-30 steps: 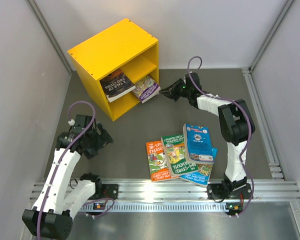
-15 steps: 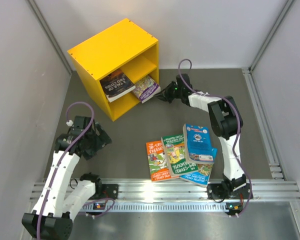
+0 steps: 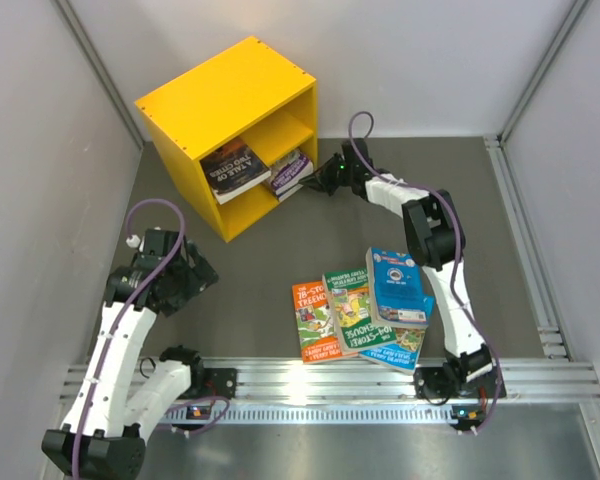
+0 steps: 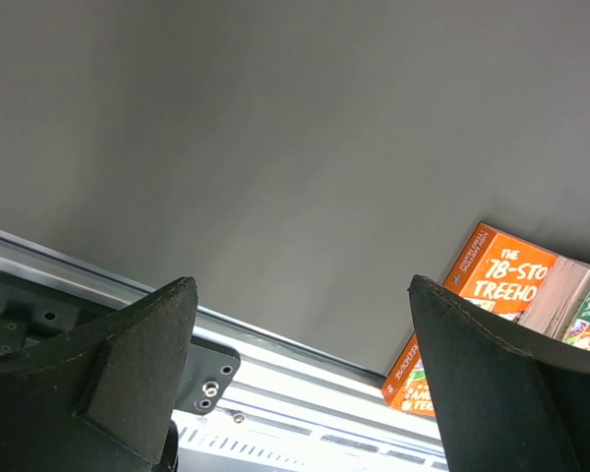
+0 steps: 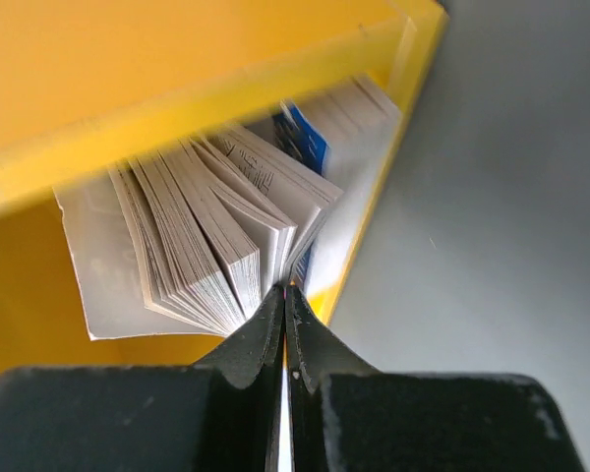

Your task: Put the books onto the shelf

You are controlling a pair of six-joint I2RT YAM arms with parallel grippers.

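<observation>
The right claw (image 5: 283,295), clenched with nothing visibly between its fingers, butts its tip into the fanned page edges of the purple book (image 3: 292,172). That book lies part way out of the shelf's (image 3: 220,95) lower compartment, beside a dark book (image 3: 228,168). Pushing on loose pages could crumple or splay them rather than slide the book in. A skewed shove might jam it against the side wall or shift the shelf. The left claw (image 4: 303,295) hangs released over bare tabletop (image 4: 275,147); other books (image 3: 365,310) lie near the right arm's base.
</observation>
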